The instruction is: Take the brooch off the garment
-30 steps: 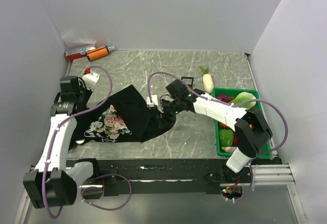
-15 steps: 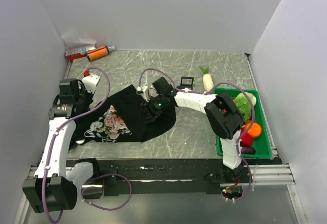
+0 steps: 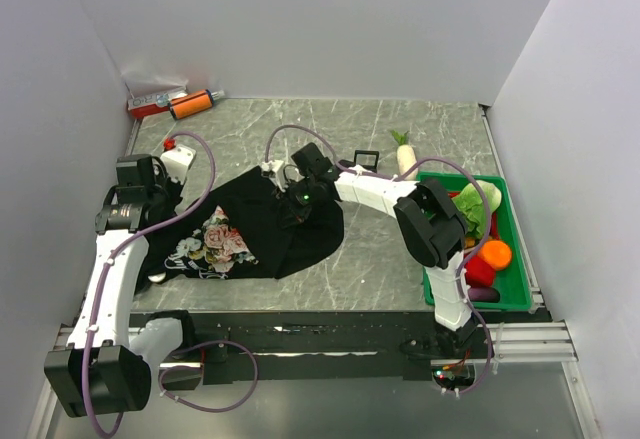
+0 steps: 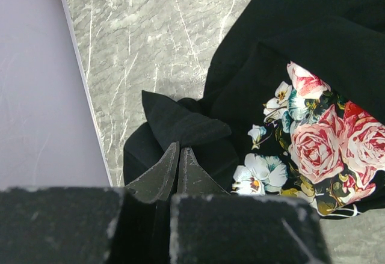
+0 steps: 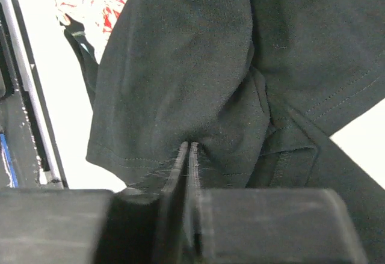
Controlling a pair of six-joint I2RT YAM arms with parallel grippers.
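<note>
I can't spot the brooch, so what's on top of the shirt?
The rose print shows on the shirt, and the left gripper and right gripper pinch its folds. No brooch is visible; folded cloth may cover it.

A robotics lab test cell: white partition walls (image 3: pixel 300 29) box in a marble-look tabletop (image 3: pixel 380 259), a cabled left arm (image 3: pixel 110 269) and right arm (image 3: pixel 375 191) are bolted at its near edge, and a green bin (image 3: pixel 513 239) of toy vegetables (image 3: pixel 478 199) sits at its right edge.

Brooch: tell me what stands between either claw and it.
The brooch shows in no view. The left claw and right claw are each shut on the garment; its folded black cloth may be covering the brooch.
</note>
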